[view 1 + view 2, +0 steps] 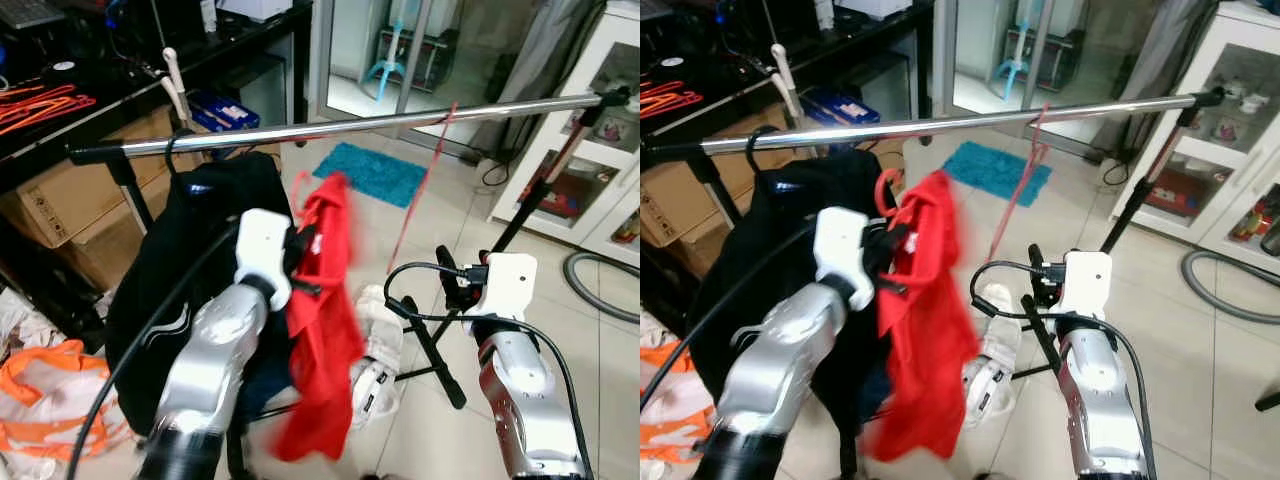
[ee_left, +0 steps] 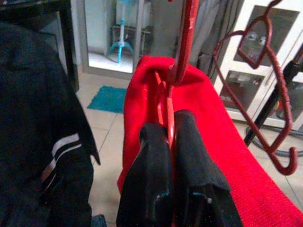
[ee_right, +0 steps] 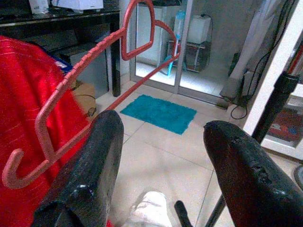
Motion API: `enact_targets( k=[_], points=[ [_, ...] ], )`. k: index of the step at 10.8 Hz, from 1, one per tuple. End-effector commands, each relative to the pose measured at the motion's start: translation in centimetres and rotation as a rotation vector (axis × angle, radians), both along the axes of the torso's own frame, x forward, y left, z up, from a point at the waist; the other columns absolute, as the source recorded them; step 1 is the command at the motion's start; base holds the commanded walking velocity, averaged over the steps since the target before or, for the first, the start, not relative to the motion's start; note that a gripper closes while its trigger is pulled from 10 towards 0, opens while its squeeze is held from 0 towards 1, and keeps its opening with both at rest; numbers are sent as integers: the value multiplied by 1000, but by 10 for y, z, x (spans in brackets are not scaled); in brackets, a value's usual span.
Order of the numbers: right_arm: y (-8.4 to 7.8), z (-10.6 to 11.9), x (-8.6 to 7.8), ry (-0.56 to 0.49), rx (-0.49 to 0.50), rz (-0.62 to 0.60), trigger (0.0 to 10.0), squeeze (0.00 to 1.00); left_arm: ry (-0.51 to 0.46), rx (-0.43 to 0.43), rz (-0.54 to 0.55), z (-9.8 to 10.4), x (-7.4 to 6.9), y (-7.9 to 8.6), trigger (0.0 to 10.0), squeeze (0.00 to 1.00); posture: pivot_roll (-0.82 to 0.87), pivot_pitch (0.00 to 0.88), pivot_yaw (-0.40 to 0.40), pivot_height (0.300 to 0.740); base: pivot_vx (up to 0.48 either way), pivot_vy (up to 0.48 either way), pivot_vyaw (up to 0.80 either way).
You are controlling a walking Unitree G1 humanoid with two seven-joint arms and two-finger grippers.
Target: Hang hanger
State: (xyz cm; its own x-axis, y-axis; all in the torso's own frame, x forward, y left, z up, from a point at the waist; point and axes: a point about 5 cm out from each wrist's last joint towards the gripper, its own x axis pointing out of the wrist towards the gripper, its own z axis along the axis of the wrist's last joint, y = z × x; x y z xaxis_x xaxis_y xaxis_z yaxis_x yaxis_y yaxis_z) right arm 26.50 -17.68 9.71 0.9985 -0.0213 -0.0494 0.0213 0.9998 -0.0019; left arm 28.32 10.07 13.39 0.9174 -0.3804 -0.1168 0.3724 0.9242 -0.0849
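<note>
Left gripper (image 2: 173,142) clamped on the neck of a red hanger (image 2: 176,71) carrying a red shirt (image 1: 325,310), held below the rail (image 1: 340,128) and just in front of it. Hook pointing up toward the rail, not yet over it, by the look of things; long axis of the hanger hard to make out under the cloth. Left arm the nearer to the rail, so the lift up and over likely falls to it. Right gripper (image 3: 163,161) lower and nearer than the rail, fingers wide apart, holding nothing.

On the rail: one bare red hanger (image 3: 94,80) toward the right end, one black garment (image 1: 190,260) on its own hanger at the left end. Two grippers, one rail, one red shirt.
</note>
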Motion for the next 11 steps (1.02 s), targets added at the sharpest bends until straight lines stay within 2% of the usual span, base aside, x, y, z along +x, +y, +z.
enact_targets(
  k=[1,3,6,7,8,11],
  points=[
    [-5,-3,-5,8,-1,-19,10000,0,-7,-21,4,5,-5,4,0,0,-36,0,-13,740,0,0,0],
    [0,-11,-11,31,-2,-15,10000,0,-7,9,-32,-3,-14,6,0,0,-34,0,-3,740,0,0,0],
    [-8,-11,-5,23,-3,-46,10000,0,9,-39,-96,-18,-27,7,0,0,-42,0,11,740,0,0,0],
    [-9,-13,-7,29,0,-52,10000,0,-13,-20,-86,-17,-26,8,10000,0,-38,0,9,740,0,0,0],
    [-7,-19,-8,48,4,-51,10000,0,-53,6,-81,-14,-23,10,10000,0,-39,0,11,740,0,0,0],
    [-7,-20,-6,47,-3,-39,10000,0,-54,0,-108,-20,-24,8,10000,0,-50,0,18,740,0,0,-800]
  ],
)
